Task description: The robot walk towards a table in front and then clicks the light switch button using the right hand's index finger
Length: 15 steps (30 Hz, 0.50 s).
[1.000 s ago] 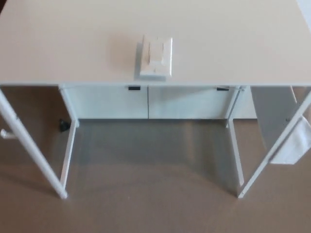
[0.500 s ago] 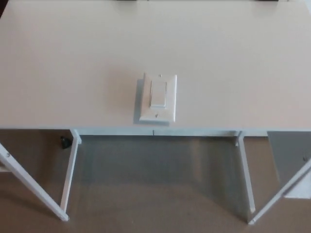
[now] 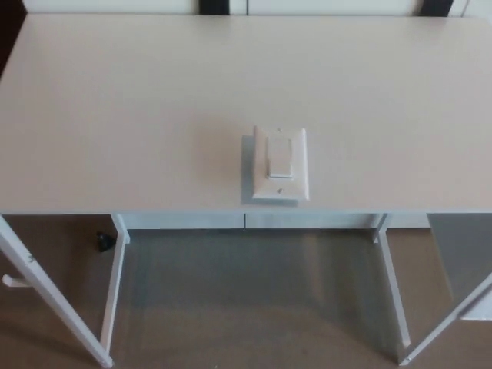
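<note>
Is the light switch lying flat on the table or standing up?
Lying flat. The light switch rests on its back on the table near the front edge, its face and rocker button pointing up at the camera.

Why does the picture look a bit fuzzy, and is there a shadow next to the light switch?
In the head view everything is a little soft, so the light switch has blurry edges and its small screws barely show. A faint shadow lies along its left side on the table. The light is even, with no strong glare, and the floor under the table looks darker.
</note>
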Available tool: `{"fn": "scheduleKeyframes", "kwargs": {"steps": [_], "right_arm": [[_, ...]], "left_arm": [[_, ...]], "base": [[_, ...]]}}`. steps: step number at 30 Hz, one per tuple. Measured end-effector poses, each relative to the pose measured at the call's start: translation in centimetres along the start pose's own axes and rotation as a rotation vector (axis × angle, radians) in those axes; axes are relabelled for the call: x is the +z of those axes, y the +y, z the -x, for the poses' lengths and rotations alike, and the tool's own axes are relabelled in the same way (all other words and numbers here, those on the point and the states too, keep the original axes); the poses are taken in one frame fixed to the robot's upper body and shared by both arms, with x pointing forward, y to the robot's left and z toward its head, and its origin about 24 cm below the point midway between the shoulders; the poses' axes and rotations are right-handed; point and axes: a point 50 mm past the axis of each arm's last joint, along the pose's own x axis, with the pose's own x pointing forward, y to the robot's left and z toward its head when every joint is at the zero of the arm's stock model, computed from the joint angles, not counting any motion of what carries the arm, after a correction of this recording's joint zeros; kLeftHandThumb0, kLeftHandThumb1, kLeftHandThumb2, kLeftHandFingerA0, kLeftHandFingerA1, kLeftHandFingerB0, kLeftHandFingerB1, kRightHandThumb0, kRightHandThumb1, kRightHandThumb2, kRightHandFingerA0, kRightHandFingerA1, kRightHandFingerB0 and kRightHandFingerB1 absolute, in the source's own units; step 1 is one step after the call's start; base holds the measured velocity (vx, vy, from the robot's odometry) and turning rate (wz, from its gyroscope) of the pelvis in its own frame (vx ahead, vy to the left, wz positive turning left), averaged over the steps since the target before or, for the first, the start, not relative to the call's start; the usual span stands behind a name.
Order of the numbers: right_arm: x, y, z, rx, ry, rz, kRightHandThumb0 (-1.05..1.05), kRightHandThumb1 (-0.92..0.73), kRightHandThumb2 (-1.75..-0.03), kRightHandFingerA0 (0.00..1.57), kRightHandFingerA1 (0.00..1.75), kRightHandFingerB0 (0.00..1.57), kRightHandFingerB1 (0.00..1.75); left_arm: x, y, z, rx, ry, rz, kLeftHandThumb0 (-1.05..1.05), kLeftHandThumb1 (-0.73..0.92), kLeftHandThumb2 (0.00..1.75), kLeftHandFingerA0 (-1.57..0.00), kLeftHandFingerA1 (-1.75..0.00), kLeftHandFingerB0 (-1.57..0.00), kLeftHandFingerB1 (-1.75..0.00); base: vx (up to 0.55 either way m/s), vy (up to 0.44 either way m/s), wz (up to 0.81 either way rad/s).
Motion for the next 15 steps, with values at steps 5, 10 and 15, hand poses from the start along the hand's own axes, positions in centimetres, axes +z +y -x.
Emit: {"fn": "scheduleKeyframes", "kwargs": {"steps": [5,10,15], "right_arm": [[0.15,0.12,0.0,0.02,-0.003,0.052,-0.61,-0.45,-0.84,0.32,0.51,0.21,0.45],[0.2,0.1,-0.06,0.016,-0.005,0.06,-0.59,-0.45,-0.85,0.32,0.52,0.19,0.44],[0.23,-0.01,-0.13,0.013,-0.009,0.061,-0.61,-0.46,-0.85,0.33,0.52,0.19,0.44]], "left_arm": [[-0.06,-0.03,0.0,0.003,0.001,0.008,-0.25,0.65,0.59,-0.51,-0.56,-0.36,-0.43],[-0.04,-0.16,-0.08,0.004,0.002,0.013,-0.27,0.65,0.59,-0.51,-0.57,-0.35,-0.44],[0.07,-0.24,-0.18,0.002,-0.001,0.014,-0.27,0.66,0.59,-0.5,-0.54,-0.36,-0.43]], "base": [[0.05,-0.009,0.14],[0.04,-0.079,0.09],[0.01,-0.017,0.0]]}}
